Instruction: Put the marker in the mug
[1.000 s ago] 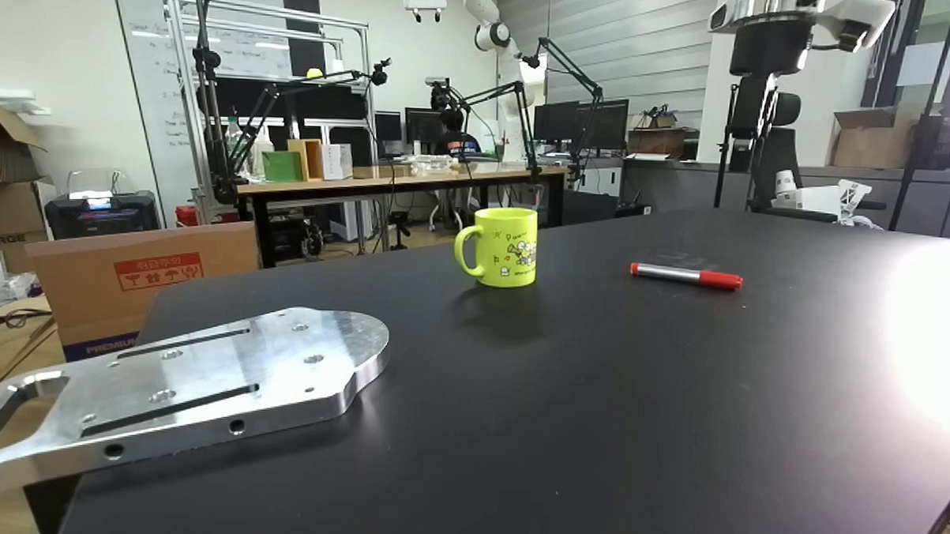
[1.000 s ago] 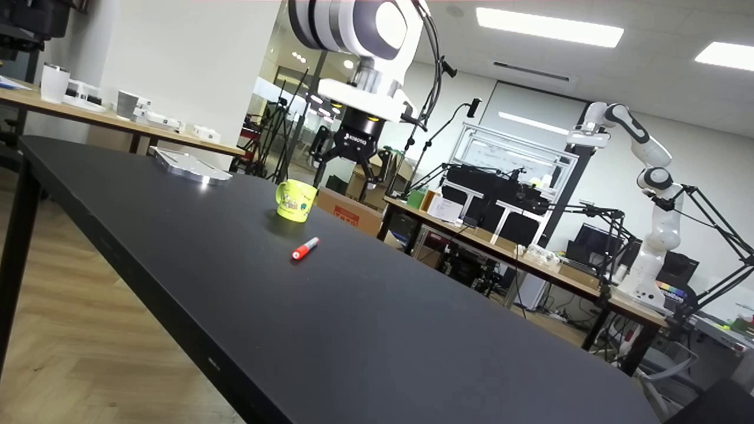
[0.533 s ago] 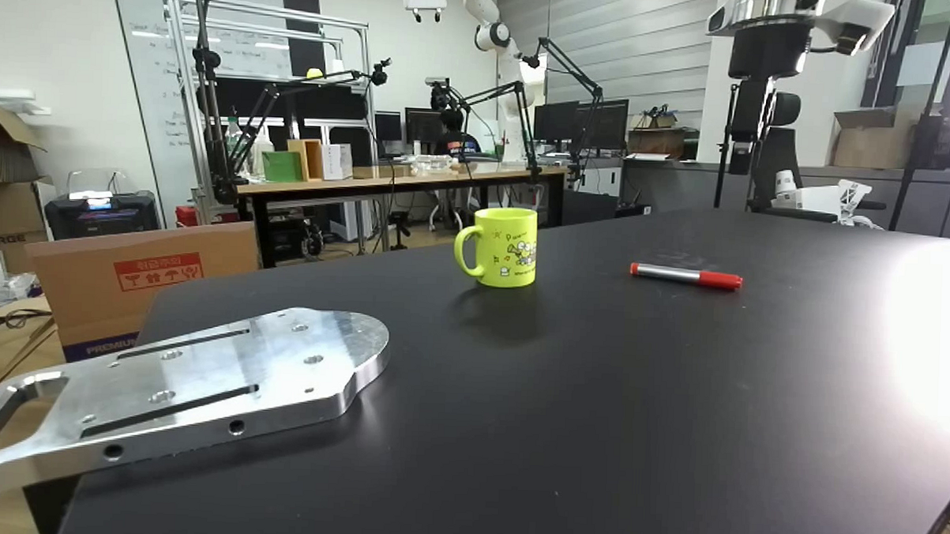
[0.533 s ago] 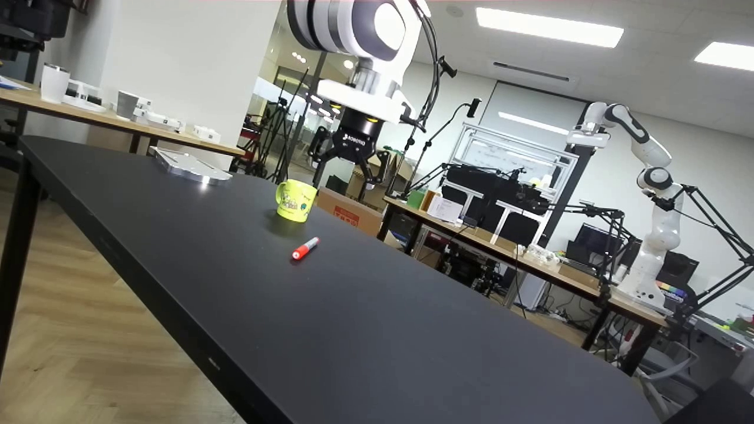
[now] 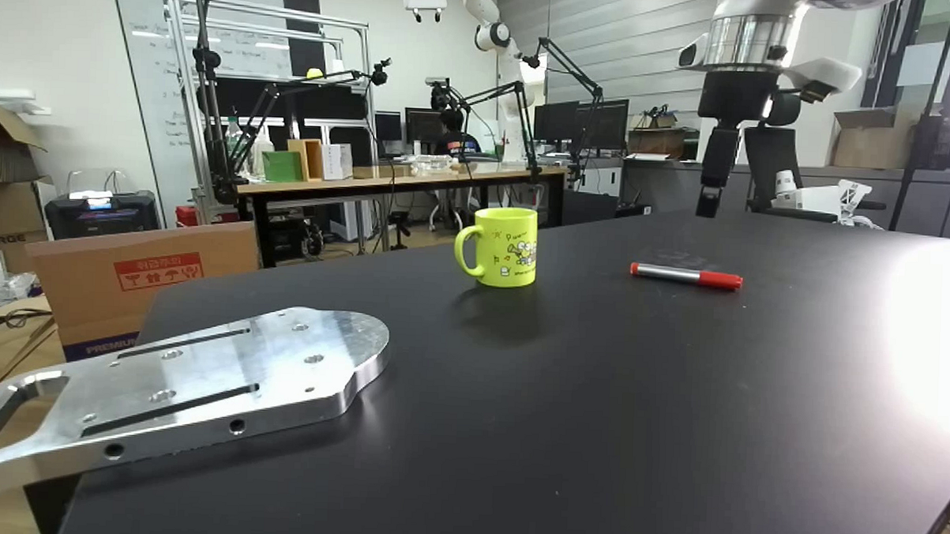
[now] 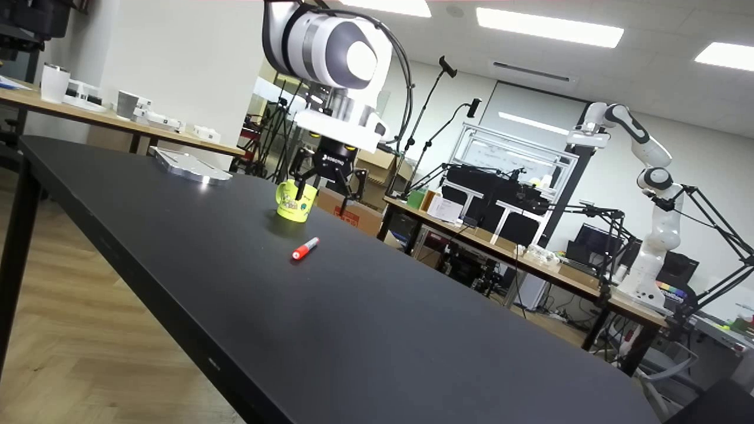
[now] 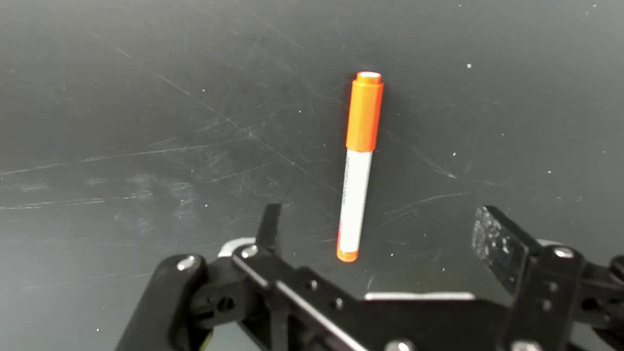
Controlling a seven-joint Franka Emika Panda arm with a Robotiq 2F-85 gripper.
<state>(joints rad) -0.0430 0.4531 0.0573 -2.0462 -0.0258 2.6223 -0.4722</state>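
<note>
The red marker with a whitish middle lies flat on the black table, in both exterior views (image 5: 684, 276) (image 6: 306, 249) and in the wrist view (image 7: 360, 165). The yellow-green mug (image 5: 507, 248) stands upright on the table with its handle to the side; it also shows in an exterior view (image 6: 294, 210), partly covered by a finger. My gripper (image 7: 379, 214) is open and empty above the table. In the wrist view the marker's near end lies between the fingers' lines, closer to the left finger. The gripper also shows in both exterior views (image 5: 710, 198) (image 6: 321, 205), off the table surface.
A silver metal plate (image 5: 282, 347) lies on the black table (image 5: 596, 429) beyond the mug from the marker; it also shows in an exterior view (image 6: 189, 166). A cardboard box (image 5: 150, 279) stands beyond the table edge. A wooden desk (image 5: 399, 177) is behind.
My gripper has moved down toward the table and to the left in both exterior views, mostly in the last half second. It stays open. The marker and mug have not moved.
</note>
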